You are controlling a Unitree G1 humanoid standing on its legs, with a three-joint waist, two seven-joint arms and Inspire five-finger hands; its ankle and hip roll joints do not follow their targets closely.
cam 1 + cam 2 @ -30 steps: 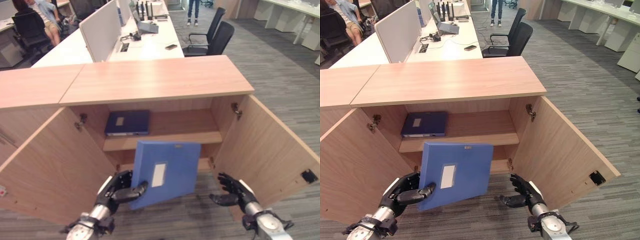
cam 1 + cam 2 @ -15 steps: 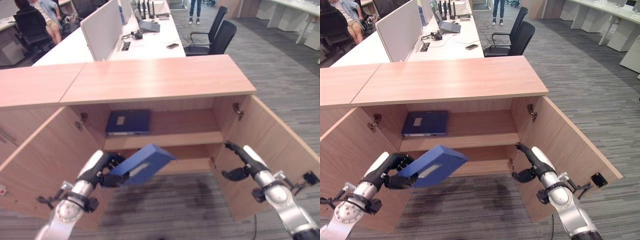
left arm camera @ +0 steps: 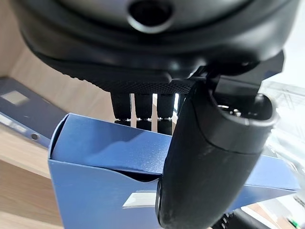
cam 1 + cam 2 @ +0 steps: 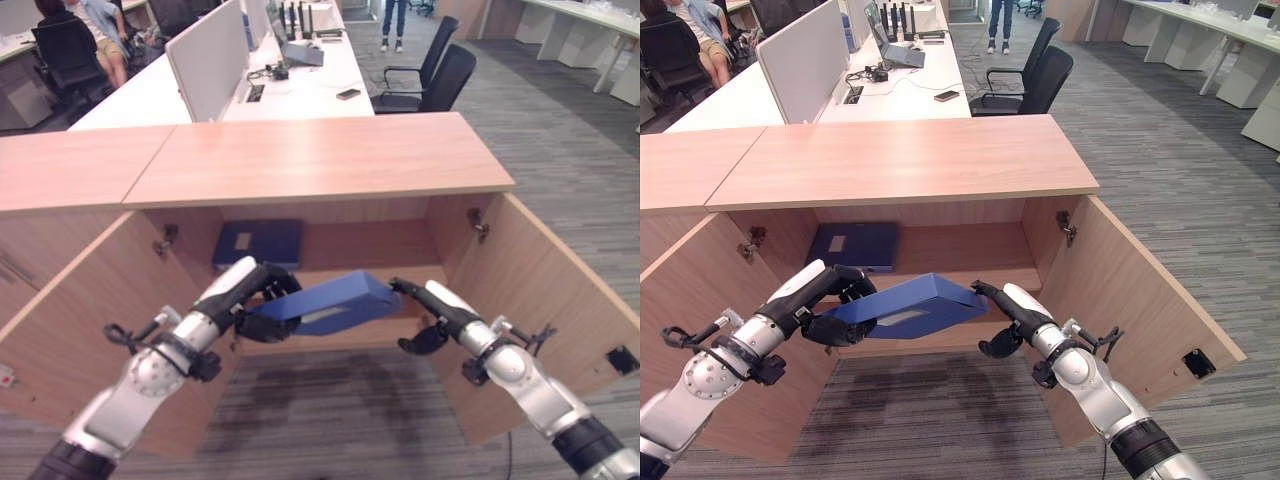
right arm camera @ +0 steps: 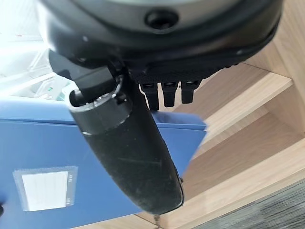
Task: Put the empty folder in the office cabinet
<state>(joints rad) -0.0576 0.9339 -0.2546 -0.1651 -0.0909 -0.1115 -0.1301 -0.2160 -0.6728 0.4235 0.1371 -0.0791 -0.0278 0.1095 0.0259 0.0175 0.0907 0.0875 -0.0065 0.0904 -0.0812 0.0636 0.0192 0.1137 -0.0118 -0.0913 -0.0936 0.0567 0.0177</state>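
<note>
Folder (image 4: pixel 330 301), blue, one: held flat and slightly tilted in front of the cabinet (image 4: pixel 320 160), level with the shelf (image 4: pixel 400 276). My left hand (image 4: pixel 262 300) grips its left end, fingers over the top and thumb curled beneath. My right hand (image 4: pixel 425 305) meets its right end with fingers stretched straight along the edge, thumb apart below.

Second folder (image 4: pixel 258 243), dark blue, one: lying flat on the left part of the shelf, white label up.

Cabinet doors, two: left door (image 4: pixel 90 330) and right door (image 4: pixel 545 320), both swung wide open.

Desk (image 4: pixel 290 85), behind the cabinet, one. Chairs (image 4: pixel 430 75), black, two beside it.
</note>
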